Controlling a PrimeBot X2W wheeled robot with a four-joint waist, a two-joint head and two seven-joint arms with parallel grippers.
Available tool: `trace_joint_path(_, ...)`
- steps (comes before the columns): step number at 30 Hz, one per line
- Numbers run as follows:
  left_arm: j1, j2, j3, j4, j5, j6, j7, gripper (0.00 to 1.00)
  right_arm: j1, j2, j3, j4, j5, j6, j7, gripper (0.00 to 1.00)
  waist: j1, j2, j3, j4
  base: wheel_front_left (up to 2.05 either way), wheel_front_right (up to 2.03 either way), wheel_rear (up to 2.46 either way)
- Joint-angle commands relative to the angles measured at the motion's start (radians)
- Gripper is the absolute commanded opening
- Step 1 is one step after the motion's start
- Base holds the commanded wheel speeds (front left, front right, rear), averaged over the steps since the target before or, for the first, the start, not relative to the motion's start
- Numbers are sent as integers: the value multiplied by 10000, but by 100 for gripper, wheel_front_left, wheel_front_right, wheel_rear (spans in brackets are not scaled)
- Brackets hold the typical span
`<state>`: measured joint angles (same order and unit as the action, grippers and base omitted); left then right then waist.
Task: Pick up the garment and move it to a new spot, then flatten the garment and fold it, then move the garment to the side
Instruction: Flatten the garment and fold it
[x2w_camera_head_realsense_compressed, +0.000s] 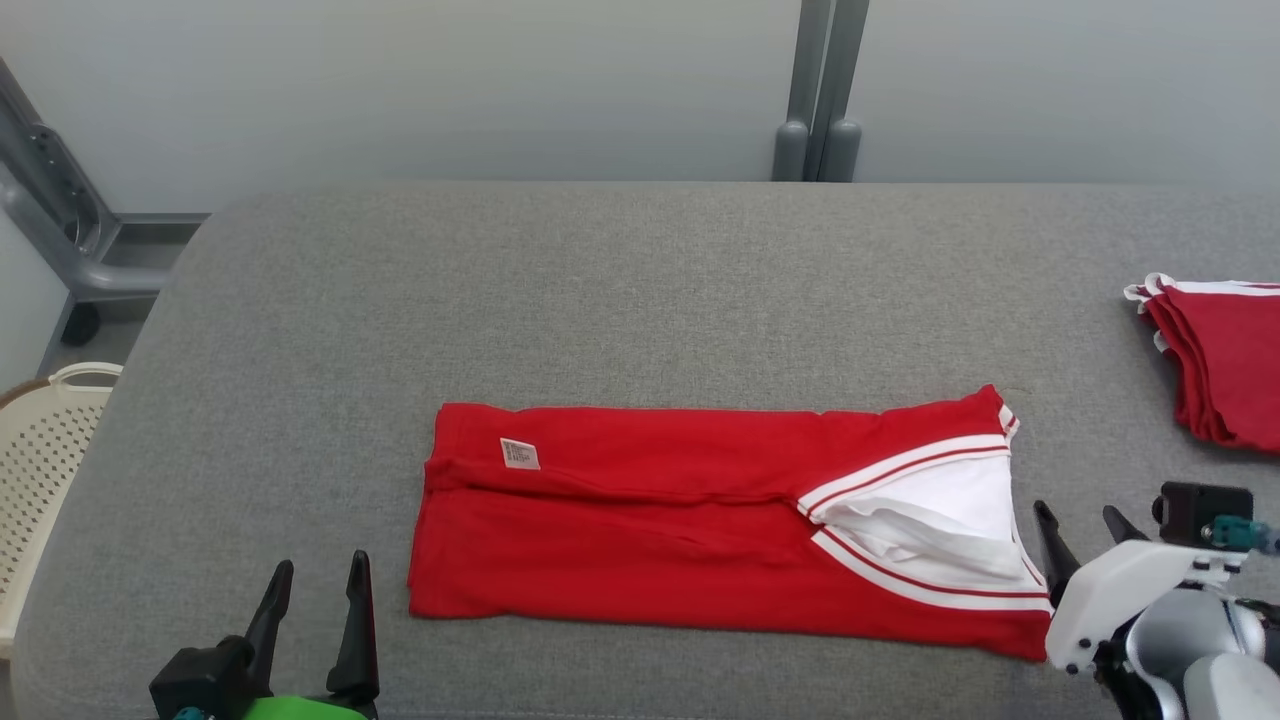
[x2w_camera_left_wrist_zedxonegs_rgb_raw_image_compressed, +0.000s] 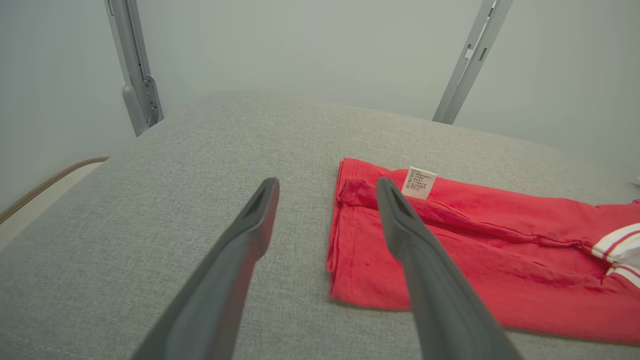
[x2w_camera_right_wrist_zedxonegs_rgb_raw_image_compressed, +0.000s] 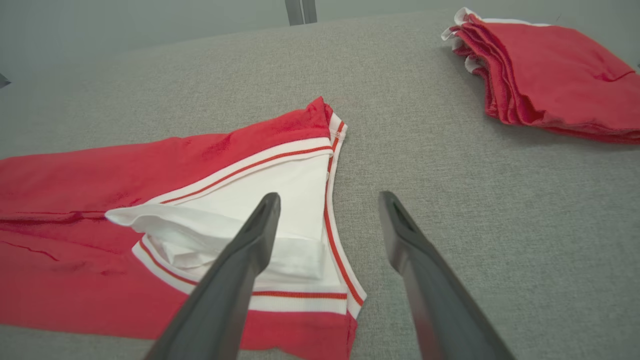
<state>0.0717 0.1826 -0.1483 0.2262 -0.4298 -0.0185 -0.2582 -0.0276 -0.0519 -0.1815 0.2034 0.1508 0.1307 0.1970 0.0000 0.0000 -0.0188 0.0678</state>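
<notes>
Folded into 1 long strip, the red garment (x2w_camera_head_realsense_compressed: 700, 520) lies mid-frame on the grey table (x2w_camera_head_realsense_compressed: 600, 280), the left gripper (x2w_camera_head_realsense_compressed: 322, 560) at lower left and right gripper (x2w_camera_head_realsense_compressed: 1075, 508) at lower right both gaping wide and empty, so folding looks half-done and the next move likely needs a pinch on 1 end.

Head looks down; low wrists share garment (x2w_camera_head_realsense_compressed: 650, 530).

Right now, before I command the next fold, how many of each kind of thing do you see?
Spread red garment: 1
Stack of red garments: 1
Cream basket: 1
End effectors: 2, left end effector and right end effector, both open
Total: 5
</notes>
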Motion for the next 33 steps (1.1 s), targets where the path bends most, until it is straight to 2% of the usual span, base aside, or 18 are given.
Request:
trace_joint_path(1,-142,115,-25,7,104,-56,-24,100,-277,-7,-164,-235,-8,-2,559,100,0,0,133,-27,0,0,0)
trace_joint_path(5,-345,86,-145,34,89,-121,1,100,-834,10,-899,-524,-138,-2,2343,100,0,0,400,39,0,0,0)
trace_joint_path(10,-636,69,-253,126,146,-182,-14,100,-1668,8,-1565,-163,-196,-1,4097,100,0,0,721,196,0,0,0)
trace_joint_path(17,-920,94,-448,296,137,-342,59,100,-2285,8,-1480,411,-253,-2,5740,100,0,0,974,452,0,0,0)
trace_joint_path(28,-1252,142,-661,478,112,-465,38,100,-2701,1,-1625,726,-799,-2,6559,100,0,0,1440,777,0,0,0)
trace_joint_path(33,-1368,134,-734,556,94,-523,28,100,-2857,4,-1591,957,-692,-2,6655,100,0,0,1583,869,0,0,0)
